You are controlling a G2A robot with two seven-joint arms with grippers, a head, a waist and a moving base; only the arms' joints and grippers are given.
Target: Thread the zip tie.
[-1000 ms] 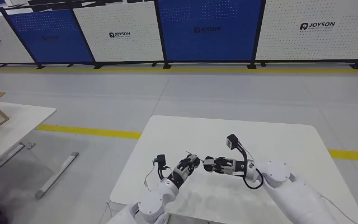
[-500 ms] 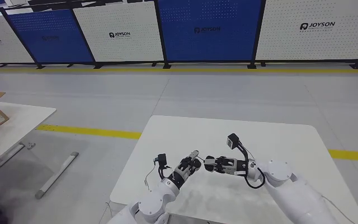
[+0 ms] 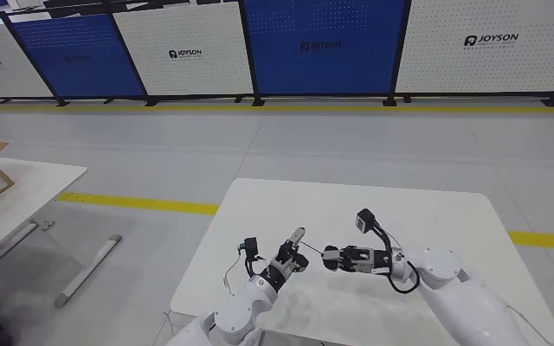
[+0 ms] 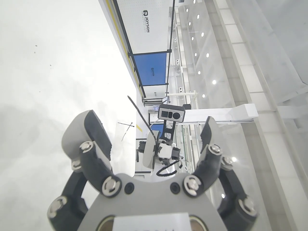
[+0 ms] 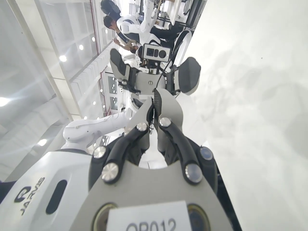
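Now: right pincer grips the zip tie, left pincer gapes

Above the white bench (image 3: 389,208), the right pincer (image 5: 153,102) is closed tight on the black zip tie (image 4: 138,114), whose free end sticks out towards the left pincer (image 4: 150,123). That pincer is spread wide, holds nothing, and faces it close by. Thin black strands (image 4: 126,128) lie crossed on the bench.

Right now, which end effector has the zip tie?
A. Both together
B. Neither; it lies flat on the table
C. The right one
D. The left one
C: the right end effector is shut on the thin black zip tie, which sticks out past its fingertips, while the left end effector faces it, open and holding nothing.
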